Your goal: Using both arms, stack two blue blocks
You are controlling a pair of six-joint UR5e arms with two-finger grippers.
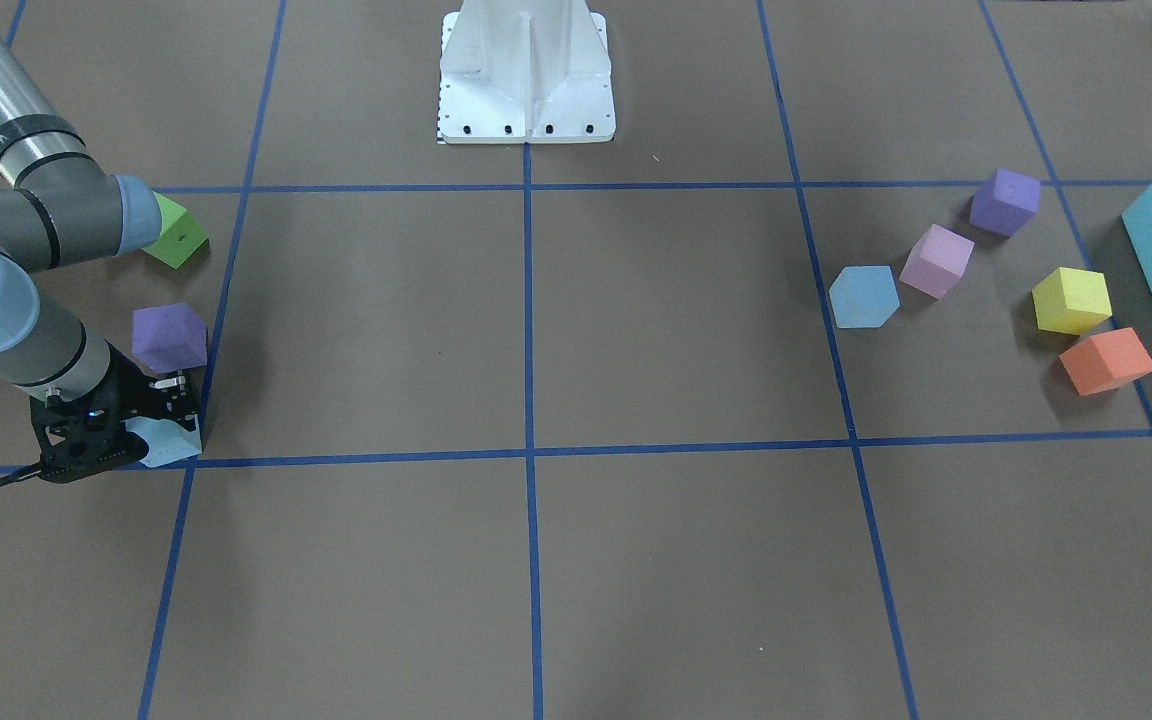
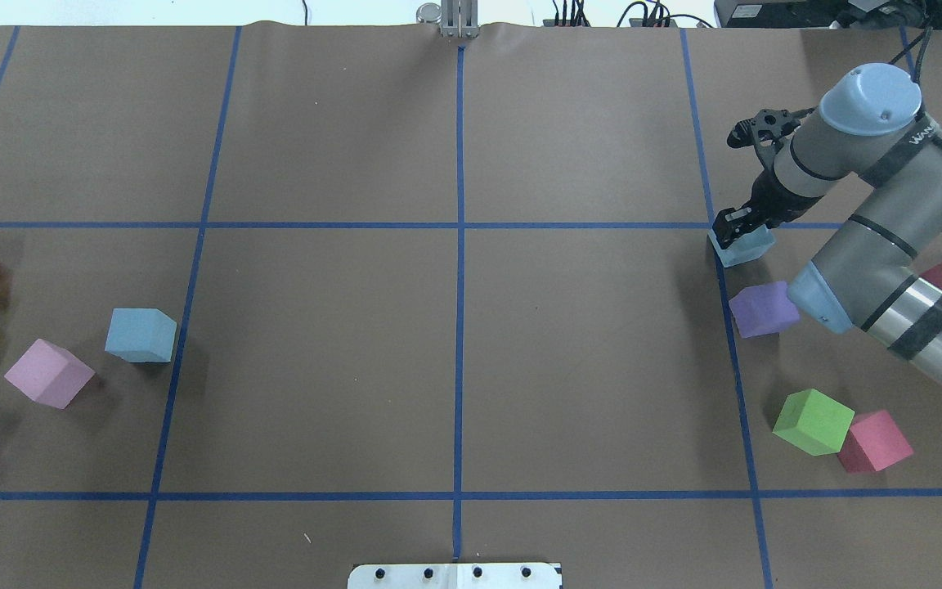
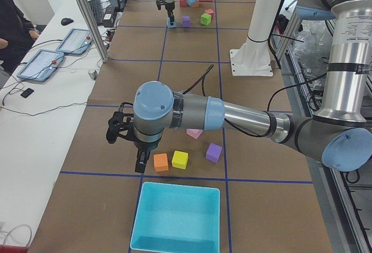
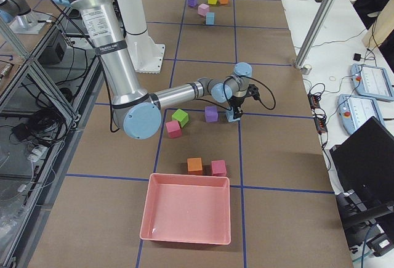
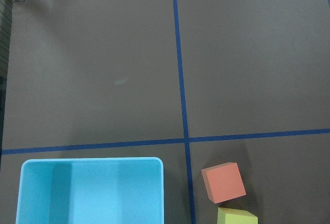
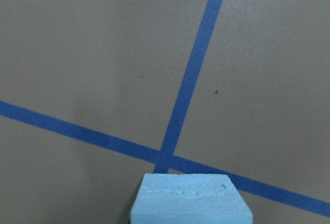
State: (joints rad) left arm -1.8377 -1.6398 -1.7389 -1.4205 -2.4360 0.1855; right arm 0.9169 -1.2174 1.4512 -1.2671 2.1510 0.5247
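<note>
Right gripper (image 2: 737, 233) straddles one blue block (image 2: 751, 250) at tape crossing (image 2: 716, 225); pinch unclear. Second blue block (image 2: 141, 334) rests far across surface (image 2: 455, 343), nearer left gripper (image 3: 138, 163), closure indeterminable.
</note>
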